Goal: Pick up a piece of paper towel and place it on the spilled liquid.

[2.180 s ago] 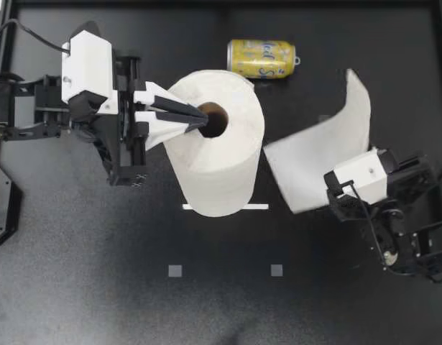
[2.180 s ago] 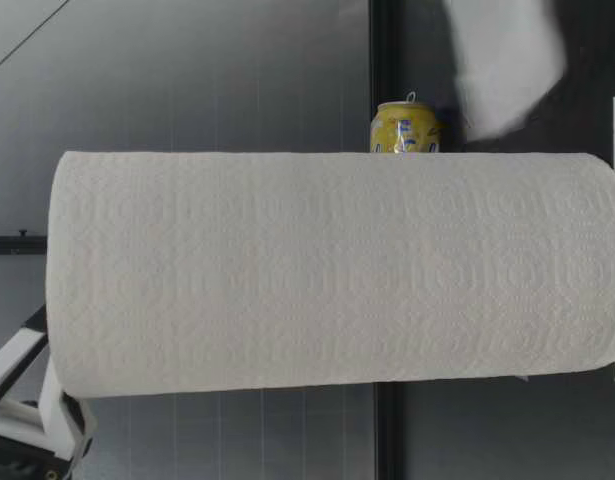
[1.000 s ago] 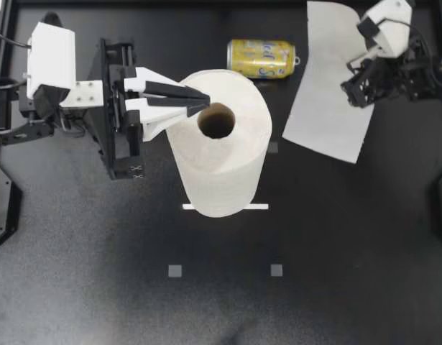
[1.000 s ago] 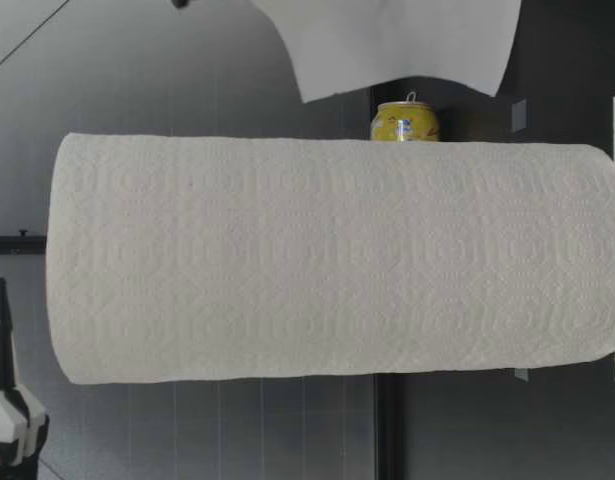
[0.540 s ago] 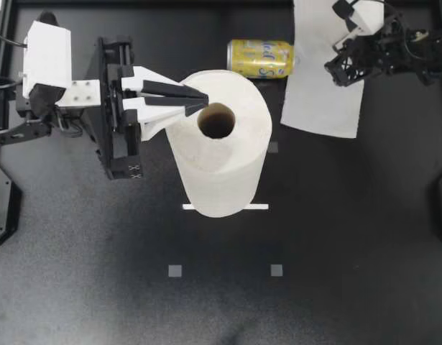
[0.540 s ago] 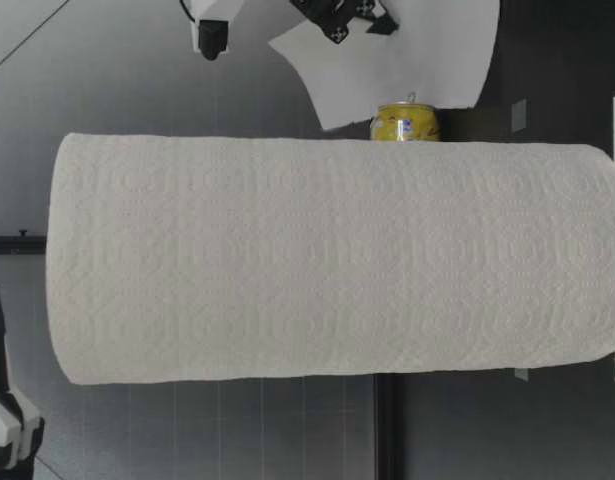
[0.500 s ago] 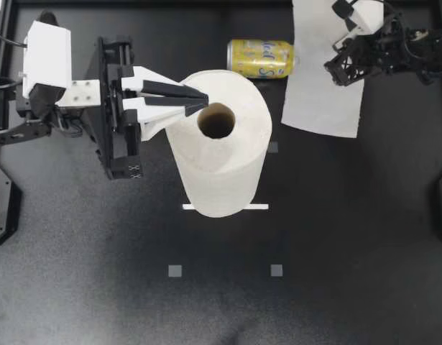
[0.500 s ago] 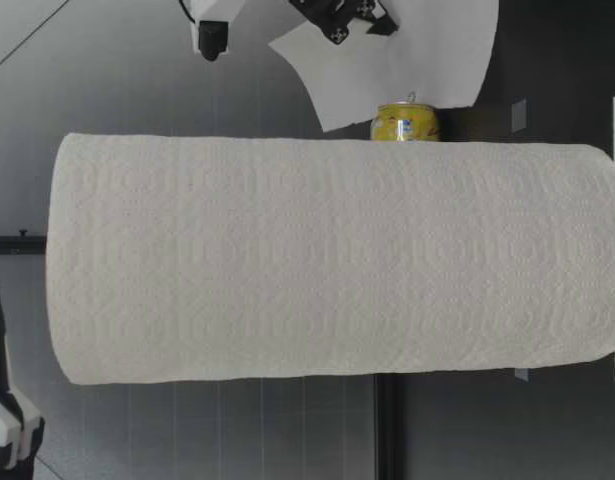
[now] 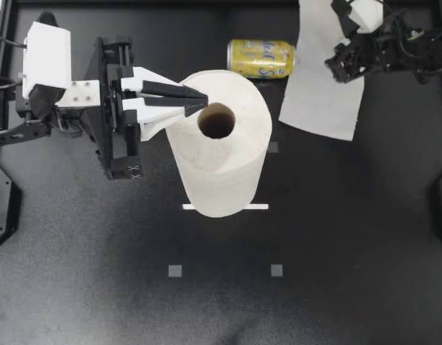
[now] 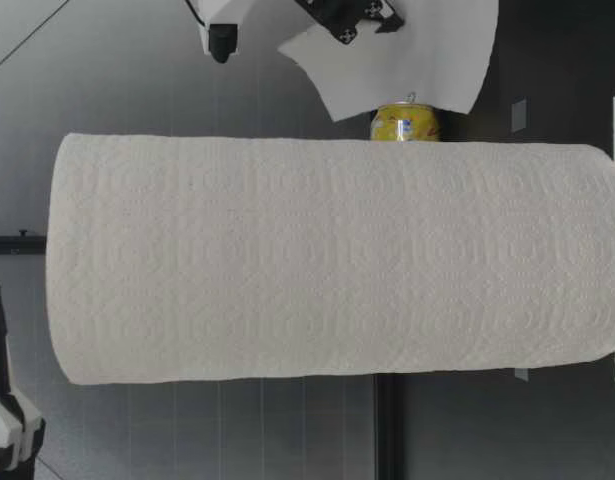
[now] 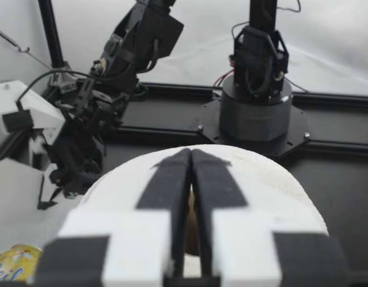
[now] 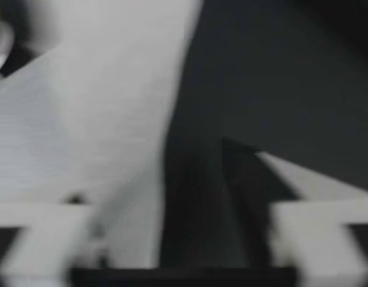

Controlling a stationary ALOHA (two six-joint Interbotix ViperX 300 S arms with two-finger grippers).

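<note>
A tall paper towel roll (image 9: 219, 144) stands upright mid-table, filling the low view (image 10: 327, 260). My left gripper (image 9: 205, 100) is shut, its tips resting over the roll's near rim beside the core hole; the left wrist view shows the same (image 11: 191, 158). At the far right my right gripper (image 9: 341, 63) stands open just above the table. A torn paper towel sheet (image 9: 321, 93) lies on the table under it, beside one finger in the right wrist view (image 12: 82, 89). The sheet (image 10: 407, 55) lies beside a yellow can (image 9: 261, 58) lying on its side. No liquid shows on the black table.
A white tape strip (image 9: 224, 207) lies at the roll's foot, and two small grey squares (image 9: 175, 271) mark the near half of the table. My right arm's base (image 11: 255, 113) stands beyond the roll in the left wrist view.
My right arm carried the sheet from the near right up to the far right, beside the can, and its jaws have now parted. My left gripper rose from the core to above the rim.
</note>
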